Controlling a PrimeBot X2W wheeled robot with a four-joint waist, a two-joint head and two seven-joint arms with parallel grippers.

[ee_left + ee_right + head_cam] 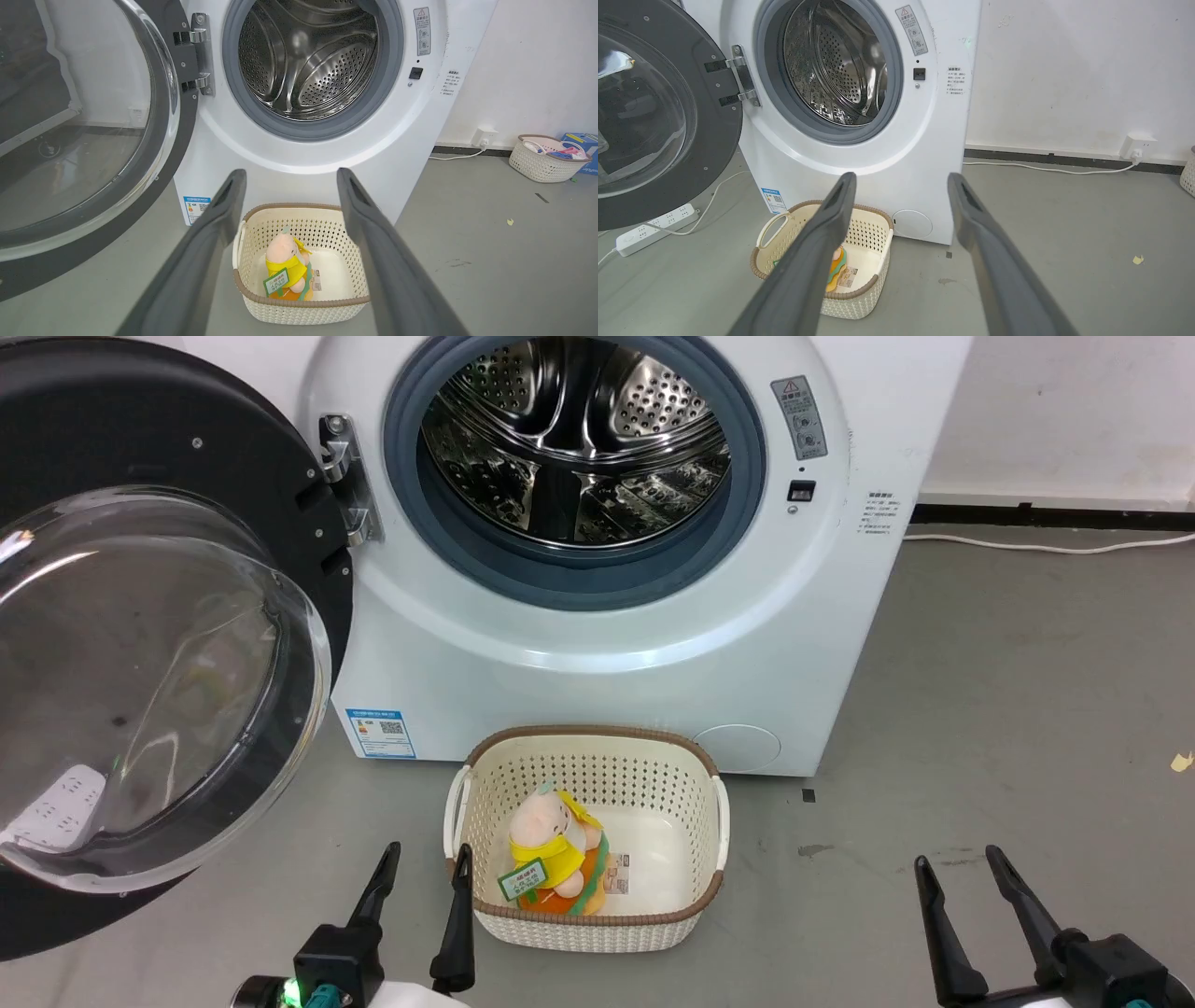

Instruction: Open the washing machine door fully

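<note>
Washing machine door (pixel 159 653) wide open; left gripper (pixel 427 849) and right gripper (pixel 959 855) jaws apart, empty.

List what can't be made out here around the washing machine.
Washing machine door: in the head view, its left side runs off the picture's edge.
Plush toy: in the right wrist view, mostly hidden behind a finger of the right tool.
Warning sticker and blue label: print too small to read.
Far basket: in the left wrist view, contents too small to identify.
</note>
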